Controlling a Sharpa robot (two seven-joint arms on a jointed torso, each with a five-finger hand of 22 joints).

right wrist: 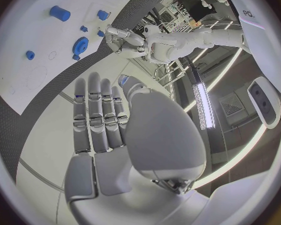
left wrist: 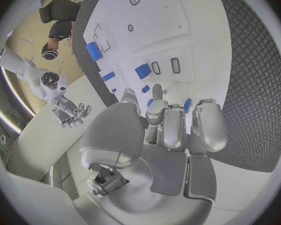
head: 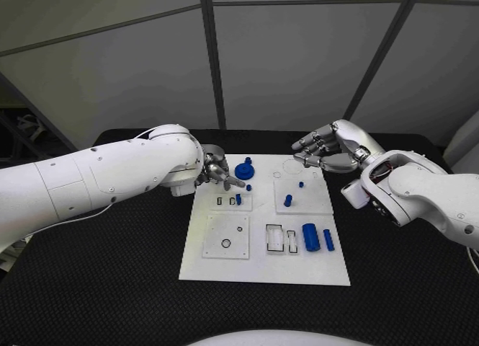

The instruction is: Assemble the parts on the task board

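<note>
The white task board (head: 265, 249) lies in the middle of the black table. A round blue part (head: 245, 170) sits near its far left corner. Small blue pegs (head: 288, 200) stand further in, and a blue cylinder (head: 311, 236) lies at the near right. My left hand (head: 220, 173) hovers at the board's far left edge, fingers curled in beside the round part. In the left wrist view, blue slivers (left wrist: 187, 105) show between its fingers (left wrist: 173, 127); whether it holds anything is unclear. My right hand (head: 328, 148) is over the far right corner, its fingers (right wrist: 98, 115) straight with nothing in them.
Rectangular slots (head: 274, 238) and a raised square plate with round holes (head: 227, 236) take up the near half of the board. Black table (head: 114, 288) surrounds the board on all sides. My left hand (right wrist: 125, 39) appears across the board in the right wrist view.
</note>
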